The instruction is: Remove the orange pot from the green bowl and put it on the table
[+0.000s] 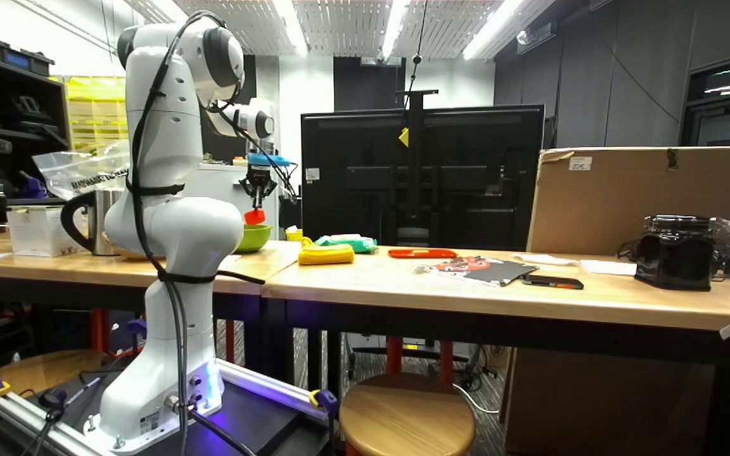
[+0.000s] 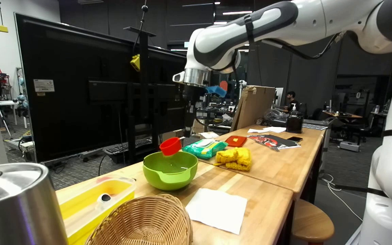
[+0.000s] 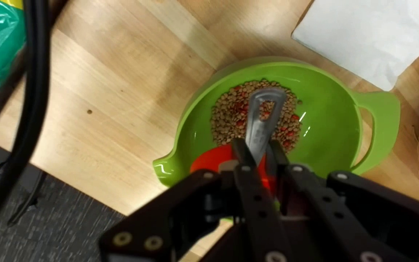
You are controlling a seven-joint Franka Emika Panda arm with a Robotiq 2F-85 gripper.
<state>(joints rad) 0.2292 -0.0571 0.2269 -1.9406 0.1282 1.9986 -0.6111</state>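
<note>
The orange pot [image 2: 170, 146] is a small red-orange cup with a grey handle. In both exterior views it is tilted, just above the far or upper rim of the green bowl [image 2: 170, 178]; I cannot tell whether it touches it. My gripper [image 3: 258, 145] is shut on the pot's grey handle [image 3: 264, 116], over the bowl. In the wrist view the fingers partly hide the pot [image 3: 209, 158]. The bowl [image 3: 326, 134] has a spout and a loop handle, and holds brown lentils with red bits. It stands on the light wooden table [image 1: 371, 288].
A white paper [image 2: 218, 209] lies beside the bowl. A wicker basket [image 2: 148, 217], a yellow container [image 2: 97, 197] and a metal kettle [image 2: 12, 204] stand nearby. A green pack [image 2: 204, 148] and yellow knitted cloth [image 2: 235, 159] lie along the table. A big black screen [image 1: 422, 183] stands behind.
</note>
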